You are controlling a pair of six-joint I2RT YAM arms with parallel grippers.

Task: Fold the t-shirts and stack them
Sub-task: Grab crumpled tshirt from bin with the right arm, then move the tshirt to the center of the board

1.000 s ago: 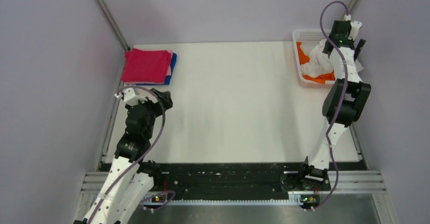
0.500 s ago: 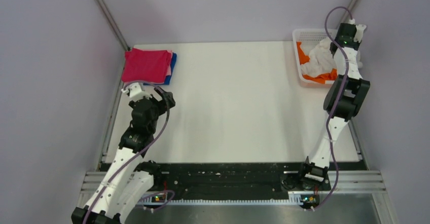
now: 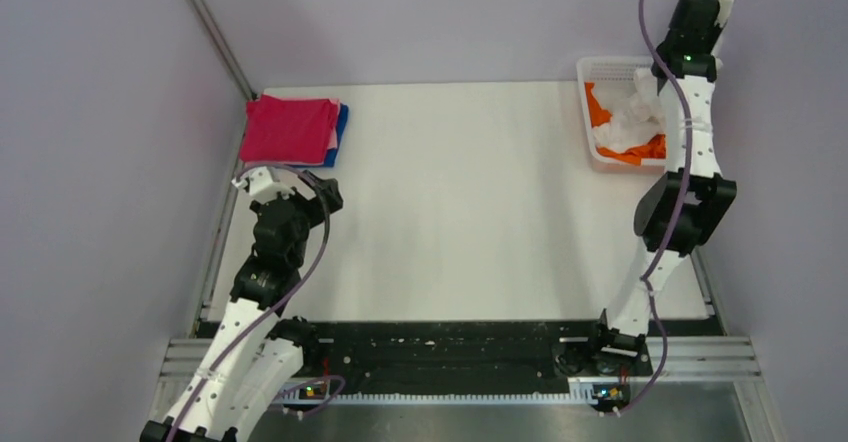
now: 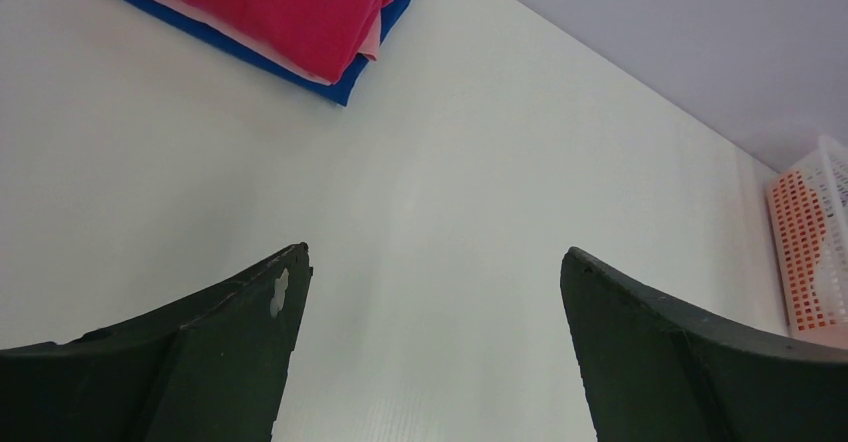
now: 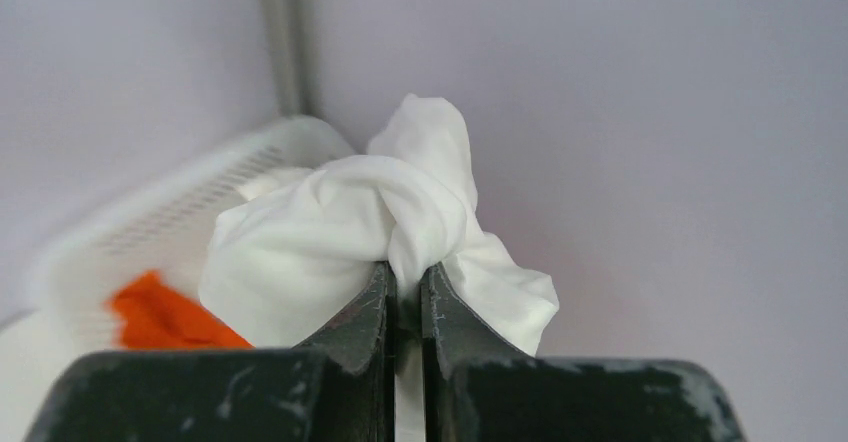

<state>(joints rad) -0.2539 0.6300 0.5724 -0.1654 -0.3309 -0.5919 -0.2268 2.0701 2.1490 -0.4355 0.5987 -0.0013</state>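
Observation:
A crumpled white t-shirt (image 5: 330, 222) is bunched between the fingers of my right gripper (image 5: 405, 267), which is shut on a fold of it and holds it up above the white lattice basket (image 3: 585, 67). The rest of the white t-shirt (image 3: 630, 112) still trails into the basket, lying over an orange t-shirt (image 3: 598, 102). At the table's far left lies a folded stack with a magenta-red t-shirt (image 3: 288, 129) on top and a blue t-shirt (image 3: 343, 122) under it. My left gripper (image 4: 435, 257) hangs open just in front of that stack, with nothing between its fingers.
The basket stands at the table's far right corner, close to the side wall and a metal frame post (image 5: 285, 32). The white tabletop (image 3: 460, 192) stretches between the stack and the basket. The right wrist (image 3: 695, 22) is raised high near the back wall.
My right gripper has shut on the white t-shirt in the basket and risen, pulling the cloth up. The left arm has shifted slightly and stays open.

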